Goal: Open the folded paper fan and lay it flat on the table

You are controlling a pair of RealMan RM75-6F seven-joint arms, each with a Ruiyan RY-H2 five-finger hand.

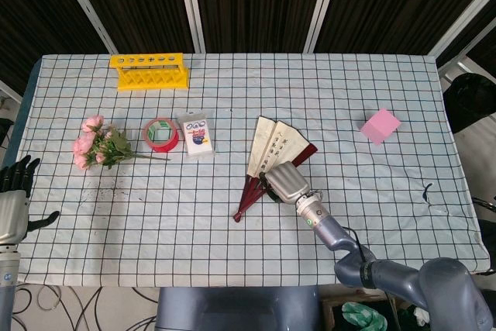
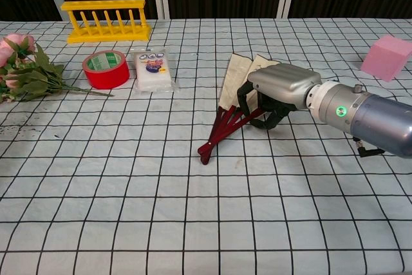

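Note:
The paper fan (image 1: 270, 143) (image 2: 234, 80) lies partly spread on the checked cloth near the table's middle. Its cream leaf points away and its dark red ribs meet at a pivot (image 2: 205, 152) nearer me. My right hand (image 1: 285, 182) (image 2: 277, 89) sits over the ribs on the fan's right side. Its dark fingers (image 2: 278, 116) curl down around the outer ribs and grip them. The ribs under the palm are hidden. My left hand (image 1: 15, 195) shows only in the head view, at the table's far left edge, fingers apart and holding nothing.
A yellow rack (image 1: 151, 71) (image 2: 106, 20) stands at the back left. A red tape roll (image 1: 161, 134) (image 2: 105, 69) and a white packet (image 1: 196, 133) (image 2: 153, 69) lie left of the fan, with pink flowers (image 1: 97, 145) (image 2: 22, 69) further left. A pink block (image 1: 380, 125) (image 2: 386, 56) sits at the right.

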